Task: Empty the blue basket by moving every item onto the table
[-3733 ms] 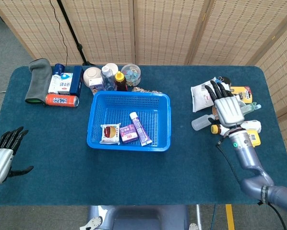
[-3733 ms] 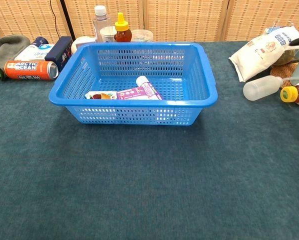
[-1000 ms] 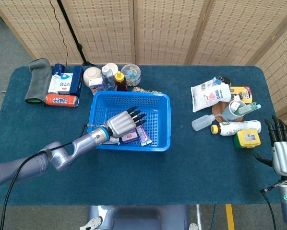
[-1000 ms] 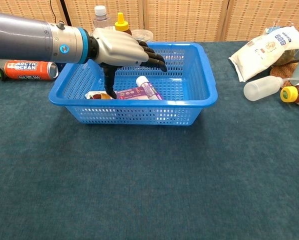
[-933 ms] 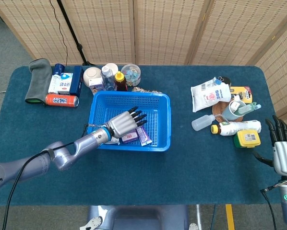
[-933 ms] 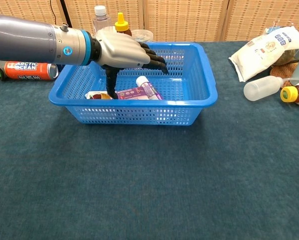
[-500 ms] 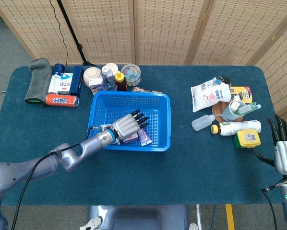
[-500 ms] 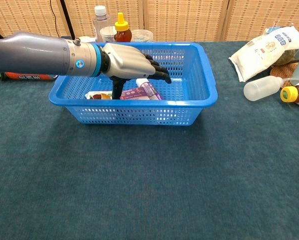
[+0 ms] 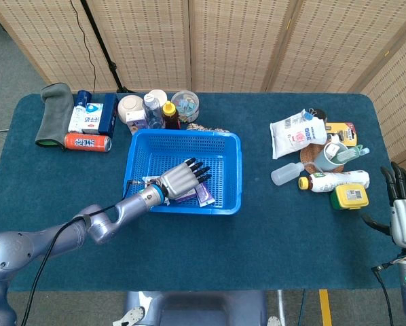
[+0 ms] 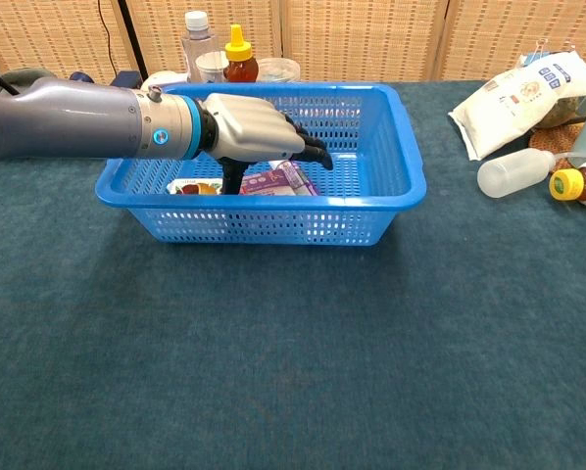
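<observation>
Reaching into the blue basket (image 9: 227, 146), the left hand (image 10: 254, 129) hovers with fingers (image 10: 313, 149) apart over the purple box (image 10: 270, 180), nothing grasped; several items remain inside, not yet on the bench (image 10: 293, 352).

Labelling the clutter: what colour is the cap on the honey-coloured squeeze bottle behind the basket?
Yellow; the squeeze bottle's cap shows best in the chest view.

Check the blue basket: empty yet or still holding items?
Not empty. The blue basket holds a purple box and a snack pack; the left hand reaches in over them. Whether it grips anything: cannot tell.
</observation>
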`<state>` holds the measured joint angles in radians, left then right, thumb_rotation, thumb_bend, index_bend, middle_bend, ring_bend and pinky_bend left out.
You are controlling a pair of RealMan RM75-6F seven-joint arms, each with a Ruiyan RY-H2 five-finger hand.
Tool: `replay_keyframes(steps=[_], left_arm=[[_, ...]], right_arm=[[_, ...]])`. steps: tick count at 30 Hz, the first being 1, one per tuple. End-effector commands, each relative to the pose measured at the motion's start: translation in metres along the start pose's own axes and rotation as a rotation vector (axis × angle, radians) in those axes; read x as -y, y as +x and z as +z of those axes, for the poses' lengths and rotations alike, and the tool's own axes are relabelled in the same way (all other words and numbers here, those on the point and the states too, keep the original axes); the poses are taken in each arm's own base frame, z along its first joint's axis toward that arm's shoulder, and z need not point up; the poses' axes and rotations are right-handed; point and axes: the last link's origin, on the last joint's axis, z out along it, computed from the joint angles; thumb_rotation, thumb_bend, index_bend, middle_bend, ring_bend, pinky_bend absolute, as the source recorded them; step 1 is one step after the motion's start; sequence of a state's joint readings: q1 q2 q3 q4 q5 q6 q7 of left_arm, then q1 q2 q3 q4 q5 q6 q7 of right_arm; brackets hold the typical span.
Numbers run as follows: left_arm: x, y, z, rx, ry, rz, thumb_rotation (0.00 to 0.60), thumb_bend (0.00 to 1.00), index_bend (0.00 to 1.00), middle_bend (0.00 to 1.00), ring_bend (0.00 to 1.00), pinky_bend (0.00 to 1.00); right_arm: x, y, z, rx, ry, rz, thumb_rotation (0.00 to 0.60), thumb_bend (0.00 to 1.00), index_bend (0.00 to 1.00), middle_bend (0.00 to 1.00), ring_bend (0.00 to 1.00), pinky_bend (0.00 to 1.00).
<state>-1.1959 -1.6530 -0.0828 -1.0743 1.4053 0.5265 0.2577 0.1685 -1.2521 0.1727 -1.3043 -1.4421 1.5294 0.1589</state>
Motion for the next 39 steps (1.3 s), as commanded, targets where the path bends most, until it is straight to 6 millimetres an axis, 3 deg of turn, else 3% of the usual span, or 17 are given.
replay_keyframes(steps=[1, 5, 9, 30, 34, 36, 39], left_arm=[[-0.002, -0.001, 0.001, 0.002, -0.004, 0.002, 0.6, 0.07, 0.31, 0.26, 0.24, 0.2], [-0.003, 0.0, 0.001, -0.008, -0.003, -0.001, 0.6, 0.13, 0.44, 0.38, 0.34, 0.26], [-0.002, 0.001, 0.0, -0.025, 0.005, -0.004, 0.6, 0.18, 0.51, 0.43, 0.38, 0.29], [0.02, 0.03, -0.02, -0.152, 0.057, -0.073, 0.6, 0.19, 0.52, 0.44, 0.39, 0.29], [0.031, 0.042, -0.03, -0.205, 0.092, -0.113, 0.6, 0.2, 0.52, 0.44, 0.39, 0.29], [0.055, 0.056, -0.045, -0.276, 0.159, -0.155, 0.6, 0.19, 0.52, 0.44, 0.39, 0.29], [0.069, 0.063, -0.059, -0.303, 0.192, -0.172, 0.6, 0.19, 0.52, 0.44, 0.39, 0.29]], right_arm=[[0.0, 0.0, 0.0, -0.001, 0.001, 0.002, 0.6, 0.0, 0.0, 0.0, 0.0, 0.09], [0.0, 0.001, 0.0, -0.004, 0.001, 0.002, 0.6, 0.0, 0.0, 0.0, 0.0, 0.09], [0.0, 0.001, 0.0, -0.005, 0.003, 0.003, 0.6, 0.0, 0.0, 0.0, 0.0, 0.09], [0.003, 0.003, -0.002, -0.005, 0.013, 0.009, 0.6, 0.0, 0.0, 0.0, 0.0, 0.09], [0.004, 0.002, -0.002, -0.004, 0.016, 0.009, 0.6, 0.0, 0.0, 0.0, 0.0, 0.09], [0.004, 0.002, -0.002, 0.0, 0.019, 0.011, 0.6, 0.0, 0.0, 0.0, 0.0, 0.09], [0.005, 0.002, -0.002, -0.001, 0.021, 0.012, 0.6, 0.0, 0.0, 0.0, 0.0, 0.09]])
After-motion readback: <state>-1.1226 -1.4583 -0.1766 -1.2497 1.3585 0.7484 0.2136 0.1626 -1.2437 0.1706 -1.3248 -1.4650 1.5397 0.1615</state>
